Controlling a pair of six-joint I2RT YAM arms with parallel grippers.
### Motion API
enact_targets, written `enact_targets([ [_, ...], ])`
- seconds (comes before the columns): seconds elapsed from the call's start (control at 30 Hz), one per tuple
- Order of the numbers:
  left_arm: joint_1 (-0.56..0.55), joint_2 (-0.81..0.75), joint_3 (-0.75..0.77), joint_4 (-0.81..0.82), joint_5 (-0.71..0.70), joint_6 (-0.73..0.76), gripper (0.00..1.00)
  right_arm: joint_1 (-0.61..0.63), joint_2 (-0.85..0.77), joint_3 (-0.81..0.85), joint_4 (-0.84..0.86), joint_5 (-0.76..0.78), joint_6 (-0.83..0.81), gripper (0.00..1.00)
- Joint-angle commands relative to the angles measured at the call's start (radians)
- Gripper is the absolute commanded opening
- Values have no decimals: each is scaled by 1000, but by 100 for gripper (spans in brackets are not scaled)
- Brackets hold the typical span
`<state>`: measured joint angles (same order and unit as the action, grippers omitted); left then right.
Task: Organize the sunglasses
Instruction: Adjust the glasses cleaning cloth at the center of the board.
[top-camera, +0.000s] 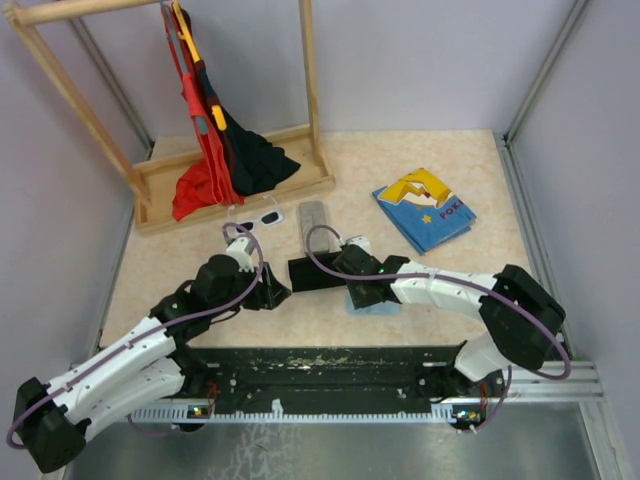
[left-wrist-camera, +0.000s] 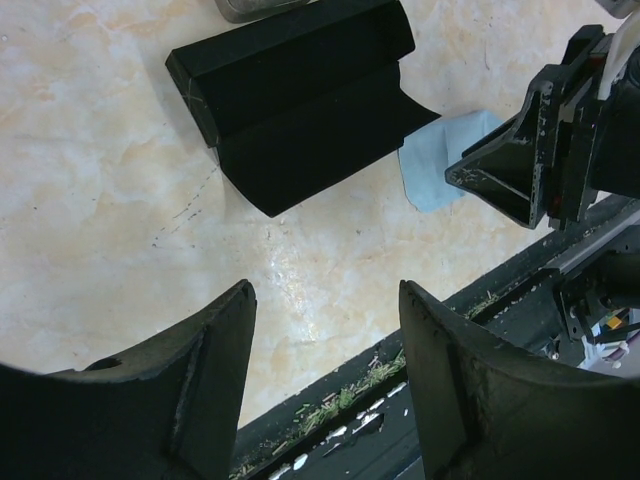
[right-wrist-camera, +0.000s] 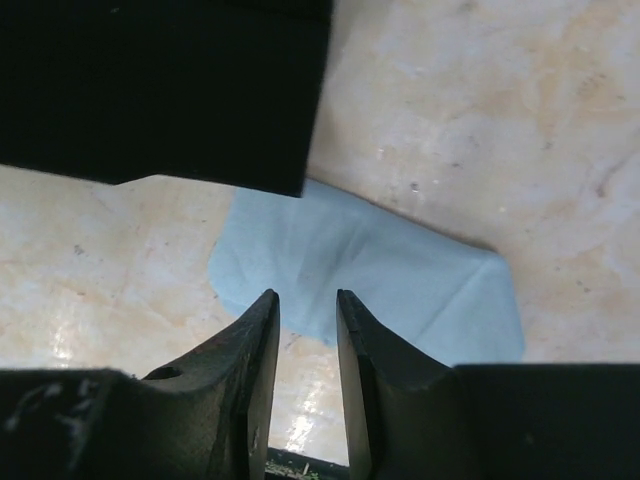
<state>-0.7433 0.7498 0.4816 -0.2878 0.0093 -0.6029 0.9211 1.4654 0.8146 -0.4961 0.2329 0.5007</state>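
Hovering right gripper (right-wrist-camera: 307, 300) over light-blue cloth (right-wrist-camera: 370, 275), fingers narrowly parted, nothing between: probably lining up a pinch. Holding left gripper (left-wrist-camera: 325, 295) spread and empty, near side of black case (left-wrist-camera: 300, 95). Lying far-left by wooden rack (top-camera: 310, 185): white sunglasses (top-camera: 262, 217), untouched. Not seeing wire pair.

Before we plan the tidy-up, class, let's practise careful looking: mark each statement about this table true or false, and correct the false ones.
1. The white sunglasses lie on the table near the wooden rack. True.
2. The left gripper holds the black case. False: its jaws stand open and empty, apart from the case.
3. A light-blue cloth lies below the right gripper. True.
4. The blue book lies inside the black case. False: it lies on the table, well to the right of the case.
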Motion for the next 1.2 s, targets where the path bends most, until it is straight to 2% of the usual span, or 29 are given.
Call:
enact_targets([
  [0.0,5,2,-11,47,16,-3,65,9,-82,16,-75,195,159,32],
  [0.1,2,40,-9,78,37,-3,63,5,-185,-48,-136,292,309,33],
  [0.33,-42,137,22,142,45,1,61,-55,-388,-192,-213,336,491,34],
  [0.57,-88,181,40,161,25,0,61,-156,-538,-327,-93,189,479,37],
  [0.7,-103,184,40,164,18,-7,61,-205,-548,-368,-42,127,443,40],
  [0.83,-109,185,40,180,27,0,61,-261,-567,-436,82,15,400,40],
  [1.0,-110,182,38,213,51,46,62,-295,-582,-484,137,-67,402,32],
  [1.07,-110,179,29,251,75,69,62,-295,-599,-497,151,-78,402,25],
  [1.17,-111,186,16,313,122,108,62,-295,-652,-518,184,-96,383,9],
])
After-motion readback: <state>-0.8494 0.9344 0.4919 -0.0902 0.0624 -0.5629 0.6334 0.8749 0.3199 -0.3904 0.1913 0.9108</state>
